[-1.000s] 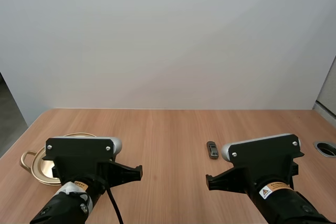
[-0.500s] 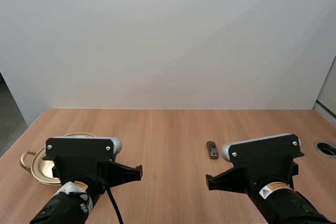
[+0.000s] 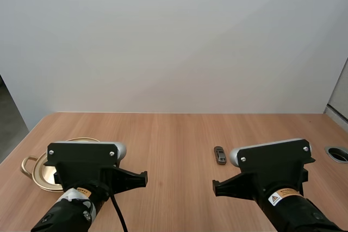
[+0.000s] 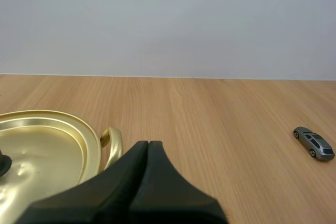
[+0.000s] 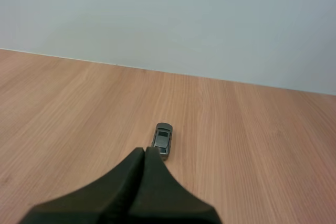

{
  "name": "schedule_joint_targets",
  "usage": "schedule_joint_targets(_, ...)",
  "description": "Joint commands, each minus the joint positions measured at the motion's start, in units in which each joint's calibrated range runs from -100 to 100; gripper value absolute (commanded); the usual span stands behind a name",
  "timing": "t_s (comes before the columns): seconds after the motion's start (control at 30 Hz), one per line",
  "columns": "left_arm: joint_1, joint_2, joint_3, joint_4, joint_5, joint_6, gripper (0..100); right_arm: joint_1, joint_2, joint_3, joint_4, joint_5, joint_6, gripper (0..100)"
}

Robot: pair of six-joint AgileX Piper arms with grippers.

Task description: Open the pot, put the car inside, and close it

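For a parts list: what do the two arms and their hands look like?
The left arm and right arm are black, each carrying a flat black plate with silver screws and a rounded grey housing. Each wrist bears a white label with an orange warning mark. The left hand and right hand each have two black fingers tapering to a narrow tip.

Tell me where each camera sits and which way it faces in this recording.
High view: behind and above the arm bases, looking forward and down over the table; the left arm is near the pot, the right arm near the car.
Left wrist view: on the left arm, low, looking forward across the pot; the shut left gripper shows.
Right wrist view: on the right arm, looking forward and down at the car; the shut right gripper shows.
Shared: all three show the car; the high and left wrist views share the pot.
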Motion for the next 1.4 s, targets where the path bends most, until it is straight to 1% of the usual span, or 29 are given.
schedule_joint_targets(0.0,-0.01,0.0,0.0,0.2,0.0,0.5,0,0.0,0.0,-0.3,-0.8,-0.2,0.0,0)
schedule_joint_targets(0.03,-0.01,0.0,0.0,0.8,-0.5,2.2,0,0.0,0.0,-0.6,-1.8,-0.9,-0.2,0)
schedule_joint_targets(0.07,-0.01,0.0,0.0,2.6,-0.7,6.0,0,0.0,0.0,-0.9,-3.8,-2.1,-0.3,0)
schedule_joint_targets(0.13,-0.01,0.0,-1.7,6.2,-3.8,14.2,0,0.0,0.0,-1.8,-9.6,-7.0,-0.3,0)
schedule_joint_targets(0.17,-0.01,0.0,-3.0,7.6,-6.7,16.6,0,0.0,0.0,-2.4,-12.8,-10.0,-0.3,0)
schedule_joint_targets(0.23,-0.01,0.0,-6.1,12.7,-14.6,18.8,0,0.0,0.0,-3.8,-18.4,-15.7,-0.3,0)
schedule_joint_targets(0.27,-0.01,0.0,-7.9,16.8,-16.3,18.8,0,0.0,0.0,-5.0,-20.7,-17.8,-0.3,0)
schedule_joint_targets(0.3,0.03,0.0,-9.9,20.7,-15.8,18.8,0,0.0,0.0,-6.4,-21.7,-18.5,-0.3,0)
schedule_joint_targets(0.33,0.09,0.0,-12.0,23.0,-13.5,18.8,0,0.0,0.0,-7.7,-21.7,-18.5,-0.2,0)
schedule_joint_targets(0.37,0.28,0.0,-13.5,23.7,-10.5,18.8,0,0.0,0.0,-9.3,-21.6,-18.2,0.1,0)
schedule_joint_targets(0.47,1.45,0.0,-18.0,23.6,-1.4,18.8,0,0.0,0.0,-13.9,-19.3,-14.3,0.1,0)
schedule_joint_targets(0.57,2.53,0.0,-20.1,23.6,0.5,18.8,0,0.0,0.0,-18.3,-16.8,-8.7,0.0,0)
schedule_joint_targets(0.67,2.73,0.0,-21.2,25.0,2.4,18.8,0,0.3,0.1,-21.9,-16.7,-1.9,0.0,0)
schedule_joint_targets(0.77,2.73,0.0,-22.8,28.5,9.7,18.3,0,0.7,2.3,-22.9,-15.8,2.9,-0.5,0)
schedule_joint_targets(0.8,2.73,0.0,-23.3,29.0,11.3,16.9,0,0.8,3.2,-22.9,-15.5,3.2,-1.7,0)
schedule_joint_targets(0.9,2.73,0.2,-25.4,34.7,8.8,5.2,0,1.3,6.6,-22.9,-15.4,5.3,-5.0,0)
schedule_joint_targets(0.93,2.96,0.5,-26.9,37.0,8.6,1.2,0,1.3,8.0,-22.9,-15.4,6.9,-6.1,0)
schedule_joint_targets(1.0,3.76,2.0,-30.6,38.8,10.3,-2.4,0,1.4,10.9,-22.9,-15.4,10.7,-7.4,0)
schedule_joint_targets(1.1,4.71,7.4,-39.0,38.2,17.9,-4.7,0,1.4,14.3,-22.9,-15.2,16.1,-7.9,0)
schedule_joint_targets(1.2,5.58,14.3,-47.5,35.8,26.4,-4.9,0,1.4,16.7,-22.9,-14.3,18.8,-8.1,0)
schedule_joint_targets(1.37,7.06,31.2,-60.7,29.9,42.1,-0.8,0,2.2,17.7,-22.9,-13.8,19.3,-8.1,0)
